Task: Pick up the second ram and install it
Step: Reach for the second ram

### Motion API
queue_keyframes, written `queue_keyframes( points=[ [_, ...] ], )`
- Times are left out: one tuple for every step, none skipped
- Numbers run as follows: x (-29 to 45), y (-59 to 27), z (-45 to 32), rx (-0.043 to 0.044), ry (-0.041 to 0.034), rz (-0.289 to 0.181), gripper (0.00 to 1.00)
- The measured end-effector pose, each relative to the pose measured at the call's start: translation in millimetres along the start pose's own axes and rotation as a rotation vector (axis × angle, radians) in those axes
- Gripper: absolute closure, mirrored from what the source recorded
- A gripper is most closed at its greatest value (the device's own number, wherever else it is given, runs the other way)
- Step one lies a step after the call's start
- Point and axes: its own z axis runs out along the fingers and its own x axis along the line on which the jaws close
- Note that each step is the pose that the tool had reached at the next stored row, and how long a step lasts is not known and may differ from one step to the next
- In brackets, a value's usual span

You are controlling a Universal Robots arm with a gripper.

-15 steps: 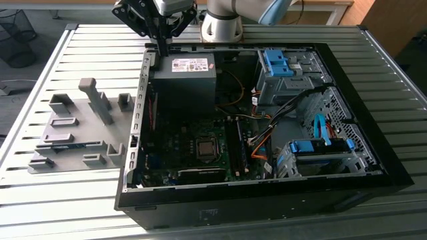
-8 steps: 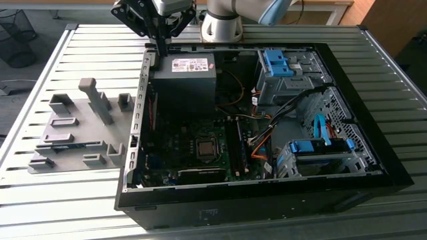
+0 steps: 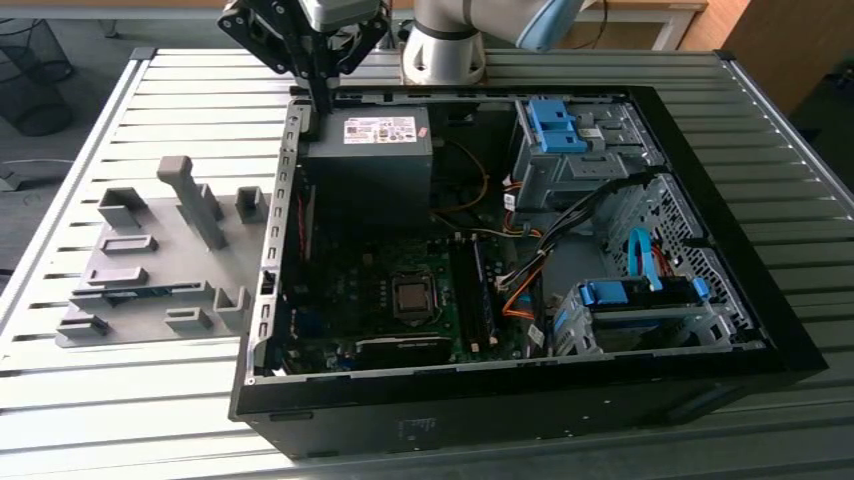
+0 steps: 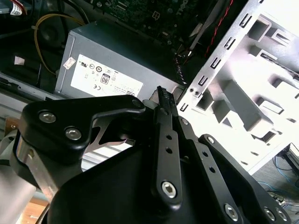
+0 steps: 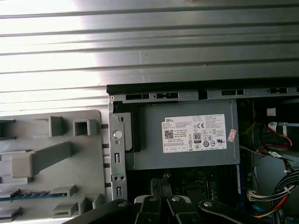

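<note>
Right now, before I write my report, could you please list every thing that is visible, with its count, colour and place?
table: 1, silver slatted metal, under everything
computer case: 1, black, open, on the table
power supply: 1, grey with a white label, in the case's far corner
motherboard: 1, dark, on the case floor
drive-bay clips: 2, bright blue, at the case's side toward the exterior view's right
cables: several, orange and black, inside the case
holder tray: 1, grey, with raised blocks, at the exterior view's left of the case
second ram: 1, blue, lying in the holder tray
arm: 1, silver-grey, behind the case
gripper: 1, black, shut, empty, above the case edge beside the power supply
</note>
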Motion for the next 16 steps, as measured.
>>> queue_keyframes(
  points=[
    [0.5, -0.1, 0.0, 0.0, 0.0, 0.0, 0.89],
    [1.1, -0.1, 0.1, 0.0, 0.0, 0.0, 0.89],
    [1.7, -0.2, 0.1, 0.0, 0.0, 0.0, 0.89],
    [2.3, -0.2, 0.1, 0.0, 0.0, 0.0, 0.89],
    [2.7, -0.2, 0.1, 0.0, 0.0, 0.0, 0.89],
    [3.3, -0.3, 0.1, 0.0, 0.0, 0.0, 0.89],
    [3.8, -0.3, 0.2, -0.0001, 0.0, 0.0, 0.89],
    [4.3, -0.3, 0.2, -0.0001, 0.0, 0.0, 0.89],
    [4.8, -0.4, 0.3, -0.0001, 0.0, 0.0, 0.89],
    [5.3, -0.4, 0.3, -0.0001, 0.0, 0.0, 0.89],
    [5.7, -0.5, 0.4, 0.0, 0.0, 0.0, 0.89],
    [6.1, -0.5, 0.4, 0.0, 0.0001, 0.0, 0.89],
    [6.4, -0.5, 0.5, 0.0, 0.0002, 0.0, 0.89],
    [6.7, -0.5, 0.6, 0.0, 0.0004, 0.0, 0.89],
    [7.0, -0.6, 0.7, 0.0, 0.0005, 0.0, 0.89],
    [7.4, -0.6, 0.7, 0.0, 0.0006, 0.0, 0.89]
  ],
)
